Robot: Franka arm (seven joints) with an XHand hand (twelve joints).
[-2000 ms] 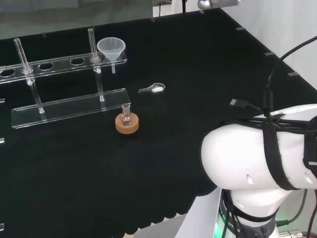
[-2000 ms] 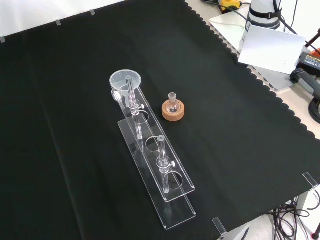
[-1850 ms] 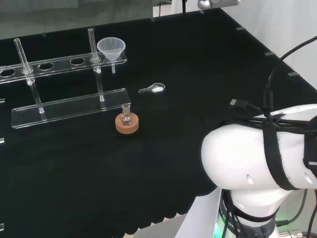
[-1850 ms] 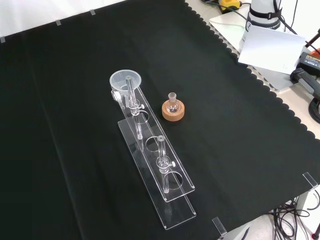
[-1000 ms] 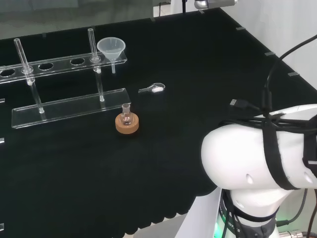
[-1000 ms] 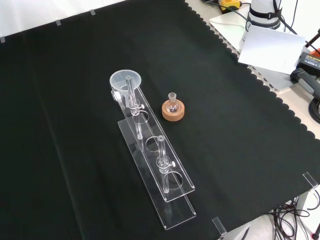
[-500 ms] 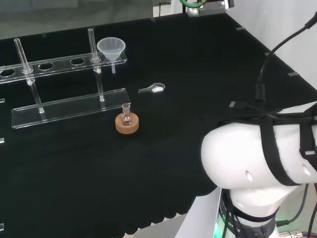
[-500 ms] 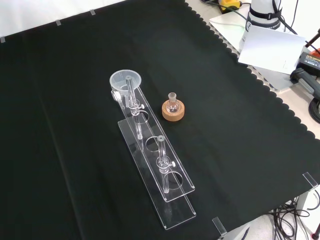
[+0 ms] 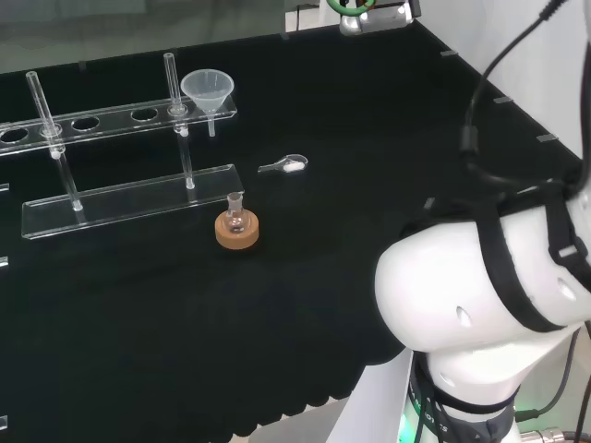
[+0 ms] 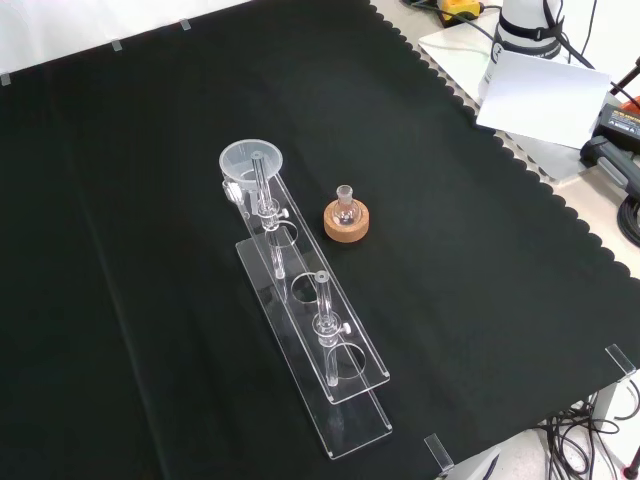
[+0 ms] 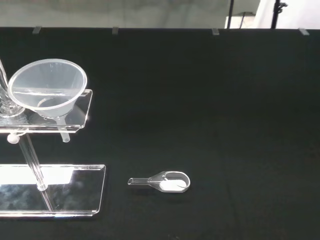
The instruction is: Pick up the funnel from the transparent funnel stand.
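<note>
One clear plastic cone-shaped funnel (image 9: 208, 89) sits in the end hole of the transparent funnel stand (image 9: 129, 198), its stem hanging down through the upper shelf. In the head view that is the stand's right end; in the front view it is the far end, where the funnel (image 10: 252, 159) tops the stand (image 10: 345, 395). The wrist view looks at the funnel (image 11: 47, 93) in its hole, above the stand's lower plate (image 11: 75, 190).

Beside the stand's base, a small clear flask (image 9: 235, 214) stands upright in a round cork ring (image 9: 237, 231). Farther right in the head view, apart from both, a small clear scoop with white powder (image 9: 284, 165) lies on the black cloth of the counter (image 9: 369, 120).

Whether the hand's fingers are spread or curled cannot be told.
</note>
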